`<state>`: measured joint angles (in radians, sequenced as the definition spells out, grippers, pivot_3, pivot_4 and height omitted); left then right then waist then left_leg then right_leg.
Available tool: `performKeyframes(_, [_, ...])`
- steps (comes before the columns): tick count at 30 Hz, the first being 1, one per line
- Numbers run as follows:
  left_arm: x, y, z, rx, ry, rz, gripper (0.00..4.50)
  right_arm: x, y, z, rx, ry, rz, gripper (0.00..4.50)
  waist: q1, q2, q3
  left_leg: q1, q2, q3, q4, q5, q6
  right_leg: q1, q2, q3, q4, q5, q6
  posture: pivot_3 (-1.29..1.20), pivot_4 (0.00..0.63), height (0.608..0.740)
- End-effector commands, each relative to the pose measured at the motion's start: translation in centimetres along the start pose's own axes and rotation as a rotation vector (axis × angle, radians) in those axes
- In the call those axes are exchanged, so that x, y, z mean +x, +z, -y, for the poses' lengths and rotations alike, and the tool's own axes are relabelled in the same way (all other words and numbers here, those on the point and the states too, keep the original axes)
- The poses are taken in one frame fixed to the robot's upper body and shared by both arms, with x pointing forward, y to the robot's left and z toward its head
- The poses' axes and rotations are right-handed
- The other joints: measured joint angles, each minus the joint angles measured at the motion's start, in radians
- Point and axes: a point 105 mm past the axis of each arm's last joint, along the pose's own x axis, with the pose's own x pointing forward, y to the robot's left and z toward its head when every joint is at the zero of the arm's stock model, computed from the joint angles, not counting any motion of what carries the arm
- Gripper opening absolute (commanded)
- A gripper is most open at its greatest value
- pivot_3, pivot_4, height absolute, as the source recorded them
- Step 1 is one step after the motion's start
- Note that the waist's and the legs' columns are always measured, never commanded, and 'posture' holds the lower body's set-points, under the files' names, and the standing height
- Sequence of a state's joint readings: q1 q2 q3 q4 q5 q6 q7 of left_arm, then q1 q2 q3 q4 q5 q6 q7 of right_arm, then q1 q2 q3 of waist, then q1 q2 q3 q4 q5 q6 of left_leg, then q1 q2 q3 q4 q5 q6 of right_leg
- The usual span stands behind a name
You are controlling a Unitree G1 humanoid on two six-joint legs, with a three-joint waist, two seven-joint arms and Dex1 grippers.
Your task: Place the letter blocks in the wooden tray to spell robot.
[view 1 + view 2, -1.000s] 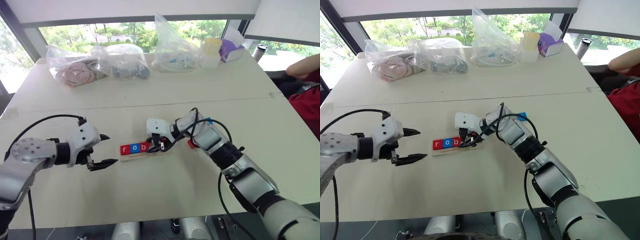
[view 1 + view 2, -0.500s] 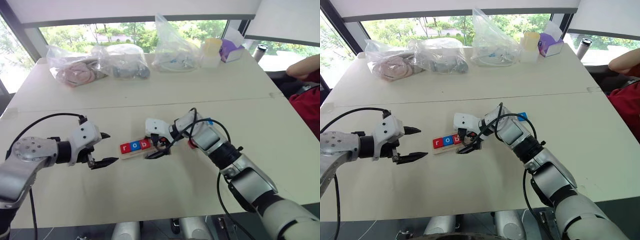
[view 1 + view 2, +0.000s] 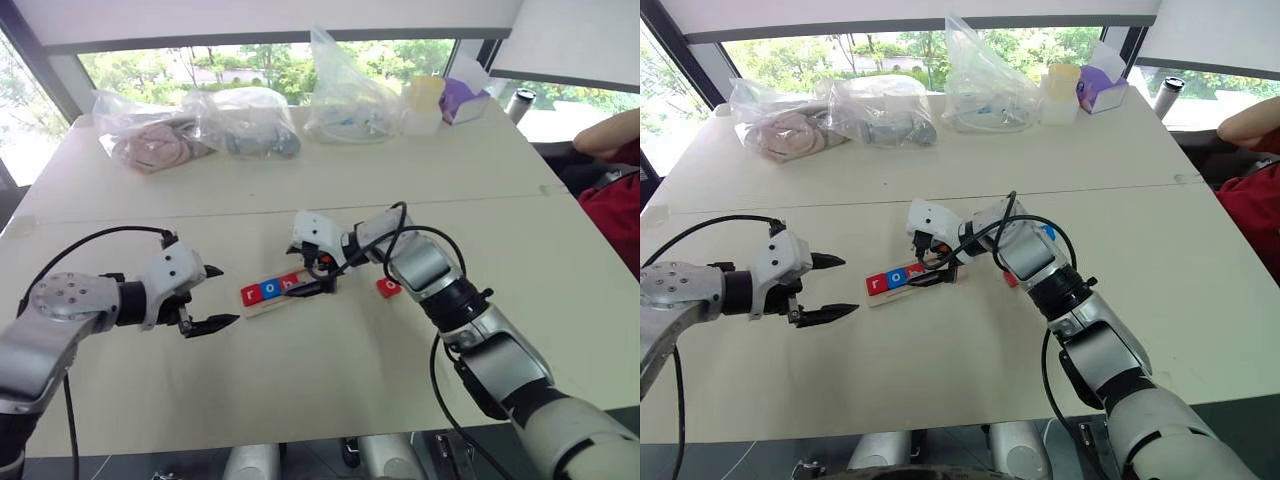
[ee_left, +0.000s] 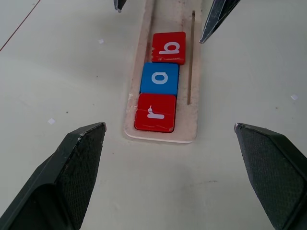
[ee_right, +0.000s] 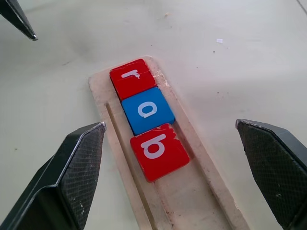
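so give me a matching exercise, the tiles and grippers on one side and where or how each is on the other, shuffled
Things:
1. r tile
2. blue o tile
3. b tile
4. right gripper

Place or state:
A. middle of the three tiles in the wooden tray
B. open, over the tray beside the b
C. red, at the end of the tray nearest the left gripper
D. red, last in the row, next to the tray's bare stretch

Pairs: 1-C, 2-A, 3-D, 4-B

Silver-grey arms, white wrist housings, black looping cables — black-fingered left pincer [image 3: 212, 297]
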<state>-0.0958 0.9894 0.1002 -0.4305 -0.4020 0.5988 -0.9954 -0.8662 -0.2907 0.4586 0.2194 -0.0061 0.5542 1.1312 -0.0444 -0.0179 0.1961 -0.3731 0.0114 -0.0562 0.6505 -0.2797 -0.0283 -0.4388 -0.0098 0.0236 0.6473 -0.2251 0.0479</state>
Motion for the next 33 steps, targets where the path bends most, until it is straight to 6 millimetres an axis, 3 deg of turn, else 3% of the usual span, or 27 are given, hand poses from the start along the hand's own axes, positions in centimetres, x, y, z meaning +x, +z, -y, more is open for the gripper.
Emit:
performKeyframes(1, [-0.1,0.7,-0.4,0.035,0.015,0.02,4.5,0.2,0.5,0.0,-0.06,-0.011,0.014,4.45,0.0,0.0,0.0,0.0,0.0,0.0,0.0,0.0,0.0,0.0,0.0,0.0,0.0,0.0,0.0,0.0,0.15,0.74])
performKeyframes(12, [-0.1,0.7,-0.3,0.031,0.023,0.02,4.5,0.9,-0.5,1.5,-0.141,-0.058,-0.039,4.45,0.0,0.0,0.0,0.0,0.0,0.0,0.0,0.0,0.0,0.0,0.0,0.0,0.0,0.0,0.0,0.0,0.15,0.74])
performKeyframes(23, [0.0,0.8,-0.2,0.031,0.021,0.027,4.5,0.9,0.0,2.1,-0.165,-0.076,-0.026,4.45,0.0,0.0,0.0,0.0,0.0,0.0,0.0,0.0,0.0,0.0,0.0,0.0,0.0,0.0,0.0,0.0,0.15,0.74])
performKeyframes(27, [0.0,1.3,0.0,0.027,0.012,0.045,4.5,-0.3,0.5,1.4,-0.188,-0.046,0.005,4.45,0.0,0.0,0.0,0.0,0.0,0.0,0.0,0.0,0.0,0.0,0.0,0.0,0.0,0.0,0.0,0.0,0.15,0.74])
performKeyframes(30, [0.0,3.4,0.7,0.0,-0.036,0.138,4.5,-3.5,1.7,2.2,-0.089,-0.148,0.088,4.45,0.005,0.0,0.0,-0.001,0.0,-0.001,0.0,0.0,0.0,0.0,0.0,0.0,0.0,0.0,0.0,0.0,0.15,0.74])
performKeyframes(33, [0.0,4.8,1.7,-0.007,-0.099,0.188,4.5,-6.7,1.6,2.1,0.071,-0.264,0.14,4.45,0.007,0.0,0.0,-0.002,0.0,-0.001,0.001,0.0,0.0,0.0,-0.001,0.0,0.0,0.0,0.0,0.0,0.15,0.74])
